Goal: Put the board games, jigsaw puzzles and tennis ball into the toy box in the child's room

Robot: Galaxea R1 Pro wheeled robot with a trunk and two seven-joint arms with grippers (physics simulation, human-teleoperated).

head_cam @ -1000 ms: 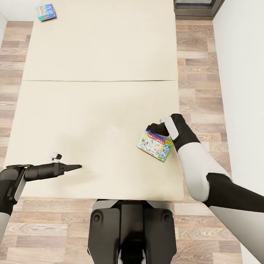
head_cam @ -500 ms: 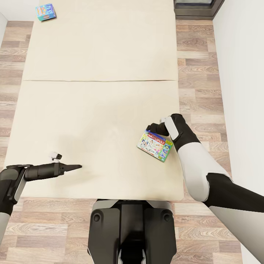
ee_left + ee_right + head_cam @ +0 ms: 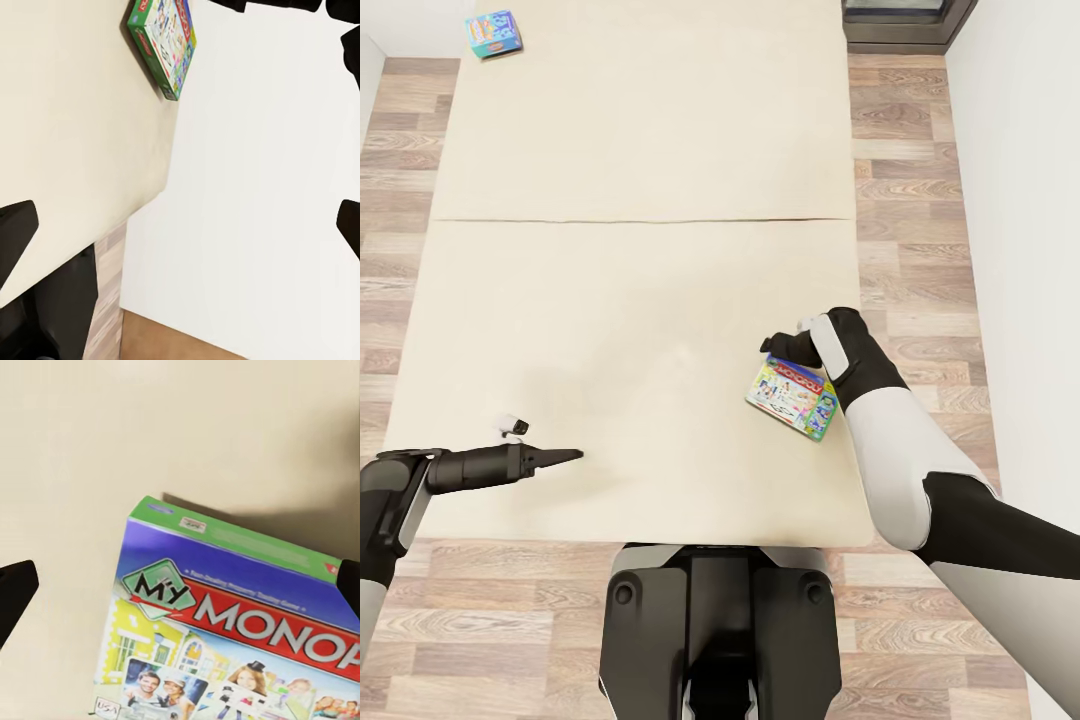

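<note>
Your green-edged game box (image 3: 793, 397) is a flat rectangle with a green border, a blue band and a red banner lettered "MY MONOPO…" in the right wrist view (image 3: 232, 637), with small photos of people printed below the banner. It lies flat on the beige bed (image 3: 640, 300), close to the bed's right edge and toward its near end, turned at a slant to the mattress edges. In the left wrist view the same box (image 3: 163, 43) shows its green side wall against the mattress.

Your right tool (image 3: 788, 343) sits at the box's far edge, just above it; its dark fingertips stand wide apart at either side of the right wrist view, so it is open and grips nothing. I cannot tell whether it touches the box.

Your left tool (image 3: 560, 457) hovers over the bed's near left part, well apart from the box; its fingers stand wide apart, open and holding nothing.

A second, blue game box (image 3: 492, 32) lies at the bed's far left corner.
</note>
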